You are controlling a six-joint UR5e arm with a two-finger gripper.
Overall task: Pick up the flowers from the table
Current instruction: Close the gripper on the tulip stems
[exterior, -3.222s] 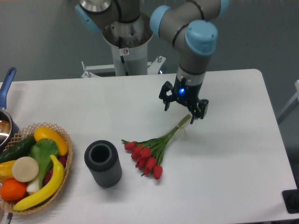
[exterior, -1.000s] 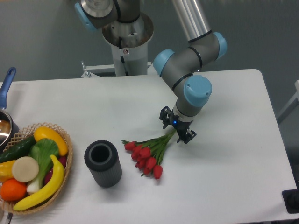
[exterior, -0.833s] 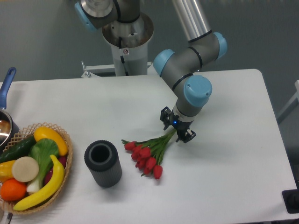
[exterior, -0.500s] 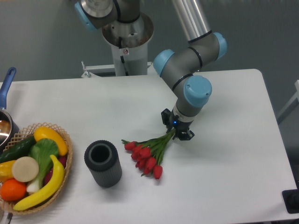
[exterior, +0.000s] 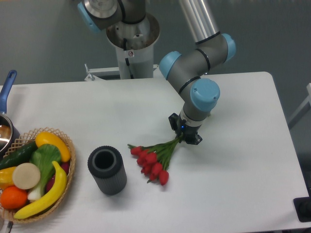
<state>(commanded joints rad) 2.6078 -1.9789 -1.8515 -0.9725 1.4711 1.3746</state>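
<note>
Gripper jaws, apart a second earlier, had closed on stems of flowers; buds shifted slightly on table. Grasp looked made; lift remained.

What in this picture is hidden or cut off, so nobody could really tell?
- Stem ends of the flowers: covered by the gripper, so the grip itself is unseen.
- Inside of the dark cylinder: too shadowed to see any contents.
- Pot with the blue handle: mostly cut off by the left edge.
- Wicker basket: its left side is cut off by the left edge.
</note>
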